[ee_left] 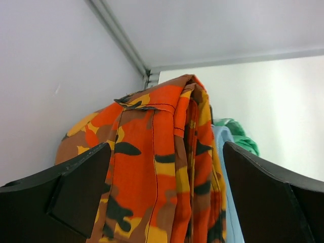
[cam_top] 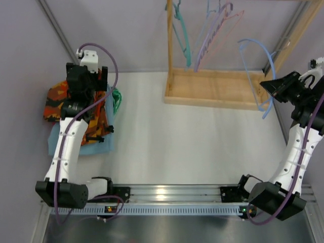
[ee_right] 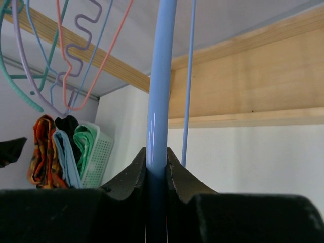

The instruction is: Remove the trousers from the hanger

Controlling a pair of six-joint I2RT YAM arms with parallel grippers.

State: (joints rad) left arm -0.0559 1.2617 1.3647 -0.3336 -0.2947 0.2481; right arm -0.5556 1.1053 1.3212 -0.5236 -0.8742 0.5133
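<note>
**A:** Big picture first: what's on the table (cam_top: 202,136)?

**B:** A wooden rack (cam_top: 212,93) at the far side with a few spare hangers (cam_top: 212,35) on it. Far left there's a pile (cam_top: 98,142) of clothes, well apart from the rack.

**A:** And the trousers?

**B:** The orange camouflage trousers (ee_left: 152,172) are on that pile, bunched up against the left wall. A pale blue garment and a green one lie just beside them. No hanger is visible in or around the trousers.

**A:** So where's the hanger?

**B:** The blue hanger (ee_right: 161,76) is on the right, near the rack's end post, and it's bare with no cloth on it in any view.

**A:** Grippers?

**B:** The right gripper (ee_right: 157,162) is clenched on the hanger's blue rod. The left gripper (ee_left: 167,167) is over the pile with its jaws wide apart and nothing in them. The trousers show between the jaws, but I can't tell whether a finger brushes the cloth.

**A:** Verdict?

**B:** I'd judge the removal itself done, since the trousers and hanger are separated at opposite sides. What's left is probably only tidying: lifting the left arm clear and putting the bare hanger somewhere, perhaps on the rack.
</note>
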